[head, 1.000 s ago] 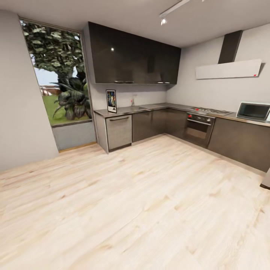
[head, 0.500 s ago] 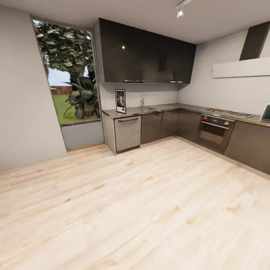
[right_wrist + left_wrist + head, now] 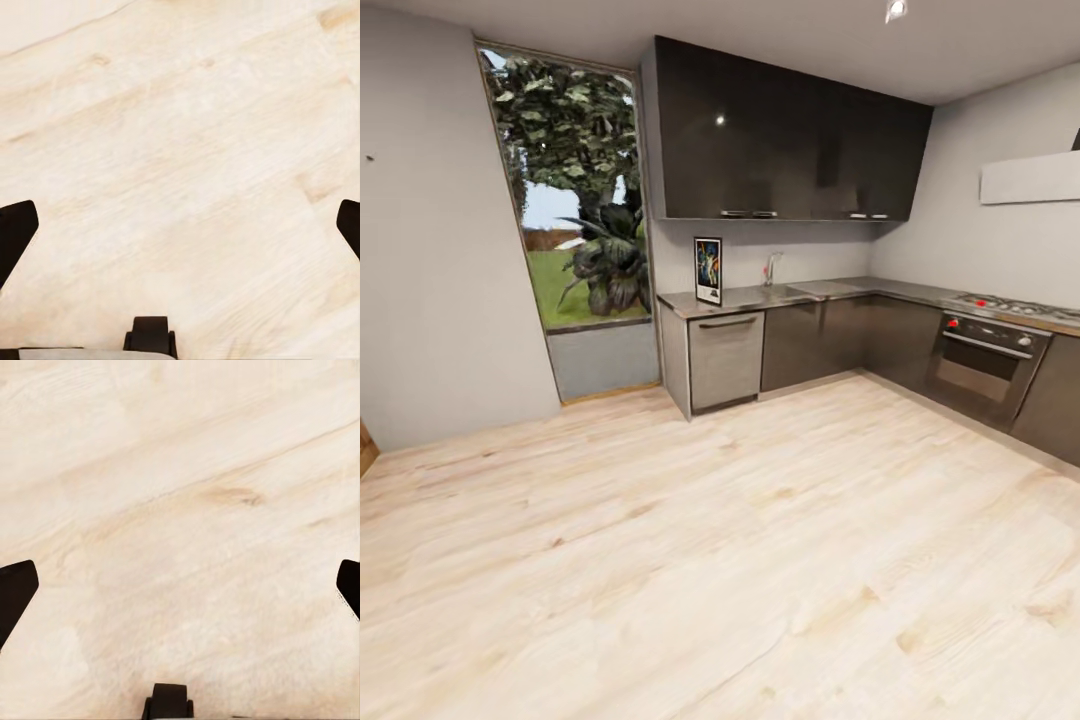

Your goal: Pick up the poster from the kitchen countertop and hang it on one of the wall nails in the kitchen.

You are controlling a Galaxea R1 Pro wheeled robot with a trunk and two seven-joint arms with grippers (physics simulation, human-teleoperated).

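Framed dark-blue upright poster [image 3: 708, 270] stands far ahead on the grey counter [image 3: 800, 293] (well apart); both pincers [image 3: 180, 585] [image 3: 180, 225] released, facing floor.

Left hand [image 3: 180, 585] hangs over bare floor [image 3: 180, 472], pale wood planks with light grain. One darker knot streak [image 3: 232, 495] sits in the boards, with a faint plank seam running diagonally near it. Two dark fingertips [image 3: 15, 592] show, one at each side, spread wide apart with nothing between them, only floor visible in the gap. A small dark piece of the hand's body [image 3: 169, 701] sticks out between the fingers on the camera's side. Nothing touches the fingers.
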